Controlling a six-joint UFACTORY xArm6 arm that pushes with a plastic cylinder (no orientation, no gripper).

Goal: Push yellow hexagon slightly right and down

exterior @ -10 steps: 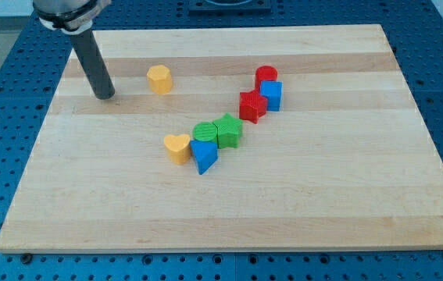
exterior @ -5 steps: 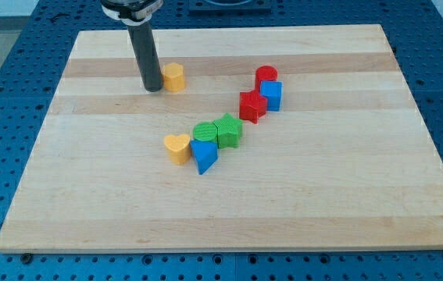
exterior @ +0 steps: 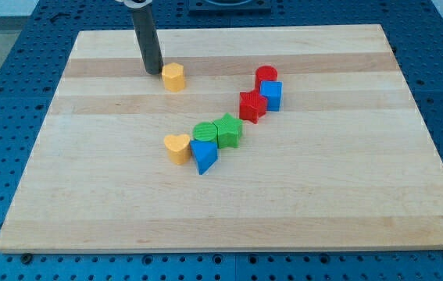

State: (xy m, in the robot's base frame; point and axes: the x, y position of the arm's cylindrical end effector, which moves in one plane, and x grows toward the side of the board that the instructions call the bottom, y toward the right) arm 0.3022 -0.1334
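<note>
The yellow hexagon (exterior: 173, 77) sits on the wooden board (exterior: 323, 195) in the upper left part of the view. My tip (exterior: 153, 72) stands just left of it and slightly toward the view's top, close to or touching its upper left edge. The dark rod rises from the tip out of the view's top.
A yellow heart (exterior: 177, 147), a blue triangle (exterior: 204, 155), a green cylinder (exterior: 205, 131) and a green star (exterior: 230, 129) cluster at the board's middle. A red star (exterior: 252, 104), a blue block (exterior: 272, 95) and a red cylinder (exterior: 266, 76) sit up and to the right.
My tip swept right from the board's left side to the hexagon, then moved up a little. The yellow hexagon shifted right by a small amount. The other blocks stayed put.
</note>
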